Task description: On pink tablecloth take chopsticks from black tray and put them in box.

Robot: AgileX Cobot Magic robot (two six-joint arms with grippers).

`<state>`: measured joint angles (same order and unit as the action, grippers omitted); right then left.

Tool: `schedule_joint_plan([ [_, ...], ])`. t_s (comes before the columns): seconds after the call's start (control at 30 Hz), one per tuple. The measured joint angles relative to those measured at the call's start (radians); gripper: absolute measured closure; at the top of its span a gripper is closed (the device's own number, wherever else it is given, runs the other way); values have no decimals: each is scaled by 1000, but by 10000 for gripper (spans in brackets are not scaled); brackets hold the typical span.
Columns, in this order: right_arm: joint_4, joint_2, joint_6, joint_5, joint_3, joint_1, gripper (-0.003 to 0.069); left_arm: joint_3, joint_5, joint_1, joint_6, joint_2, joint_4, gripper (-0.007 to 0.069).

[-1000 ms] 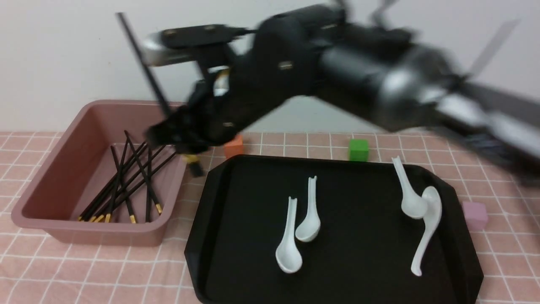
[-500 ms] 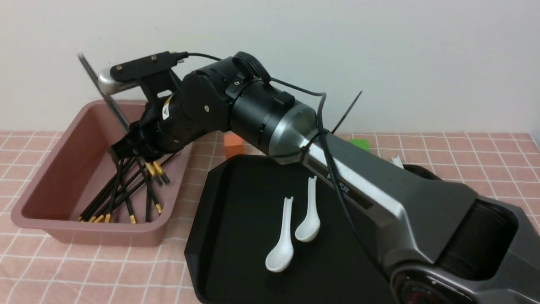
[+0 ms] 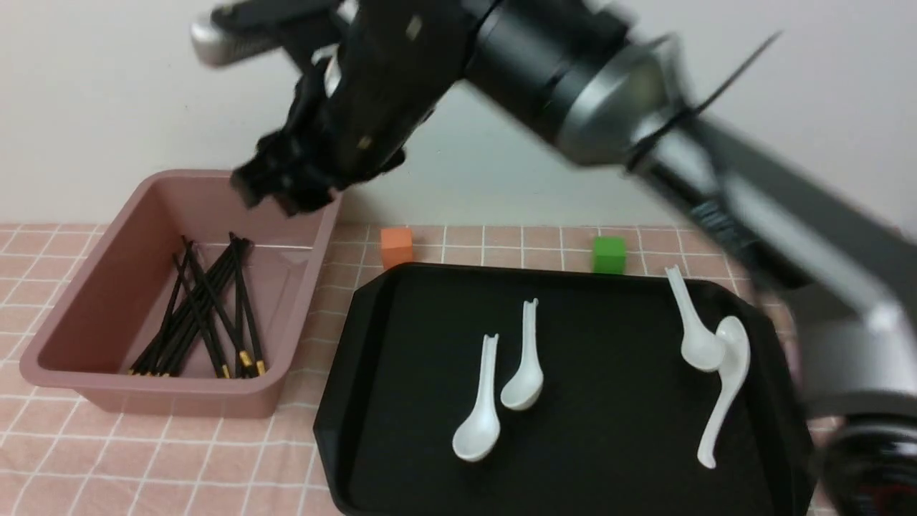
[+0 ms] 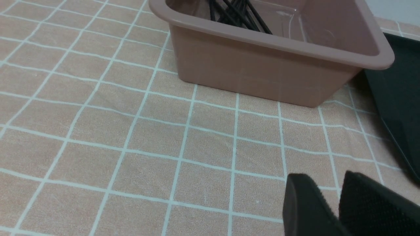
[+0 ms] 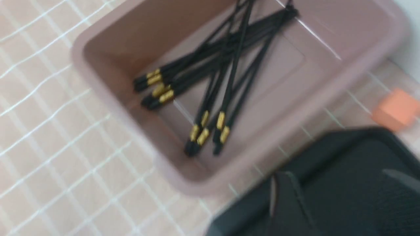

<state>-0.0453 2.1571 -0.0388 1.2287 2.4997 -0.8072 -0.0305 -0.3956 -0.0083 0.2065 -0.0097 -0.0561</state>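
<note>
All visible chopsticks (image 3: 208, 315) lie bundled inside the box (image 3: 179, 398), at frame left. None is on the tray (image 3: 609, 430), which bears only four white spoons (image 3: 523, 387). Right gripper (image 3: 286, 188) hangs above the box's far rim, upper left, fingers spread and empty. Left gripper (image 4: 339, 209) sits low over the cloth (image 4: 98, 131), fingers partly open, holding nothing. Transfer judged complete.
</note>
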Motion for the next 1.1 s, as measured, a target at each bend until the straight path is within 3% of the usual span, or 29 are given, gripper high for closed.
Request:
schedule_joint_plan([
  [0.03, 6, -14, 6, 7, 0, 0, 340, 0, 0, 0, 0, 0, 0, 438],
  [0.2, 62, -223, 27, 26, -106, 0, 568, 0, 0, 0, 0, 0, 0, 438],
  [0.33, 69, -383, -22, 32, -299, 2, 669, 0, 0, 0, 0, 0, 0, 438],
  [0.57, 94, -671, -143, 40, -693, 2, 673, 0, 0, 0, 0, 0, 0, 428],
  [0.73, 94, -751, -156, 40, -761, 2, 673, 0, 0, 0, 0, 0, 0, 424],
  [0.97, 120, -872, -44, 36, -891, 8, 673, 0, 0, 0, 0, 0, 0, 417],
  [1.1, 111, -1013, -20, -19, -1158, 86, 673, 0, 0, 0, 0, 0, 0, 414],
])
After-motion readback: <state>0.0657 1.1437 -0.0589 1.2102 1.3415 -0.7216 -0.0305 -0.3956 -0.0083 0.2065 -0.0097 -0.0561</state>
